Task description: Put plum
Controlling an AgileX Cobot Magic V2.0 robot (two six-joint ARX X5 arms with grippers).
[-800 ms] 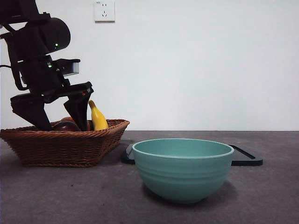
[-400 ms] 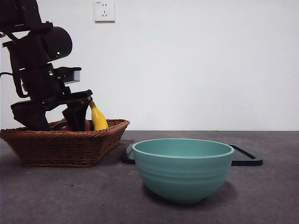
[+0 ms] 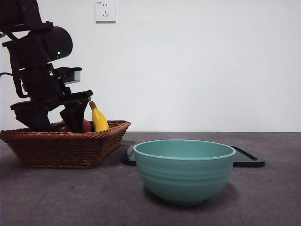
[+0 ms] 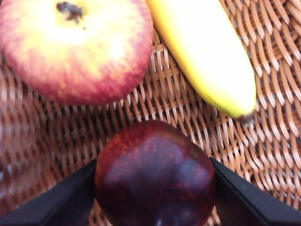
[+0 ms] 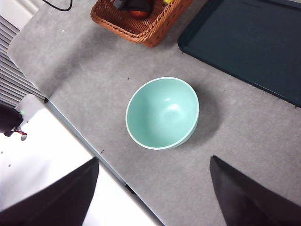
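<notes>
Both jaws of the left gripper (image 4: 155, 197) pressed against the plum (image 4: 155, 174), inside wicker basket (image 4: 282, 117)

The dark arm's gripper (image 3: 52, 123) is down inside the wicker basket (image 3: 66, 147), beside the upright banana (image 3: 98, 118). The teal bowl (image 3: 184, 169) stands well apart, a black tray (image 3: 247, 159) behind it.

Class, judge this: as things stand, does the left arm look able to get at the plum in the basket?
Probably yes: the left gripper already has a jaw on either side of the plum, with the apple and banana lying apart from it.
</notes>
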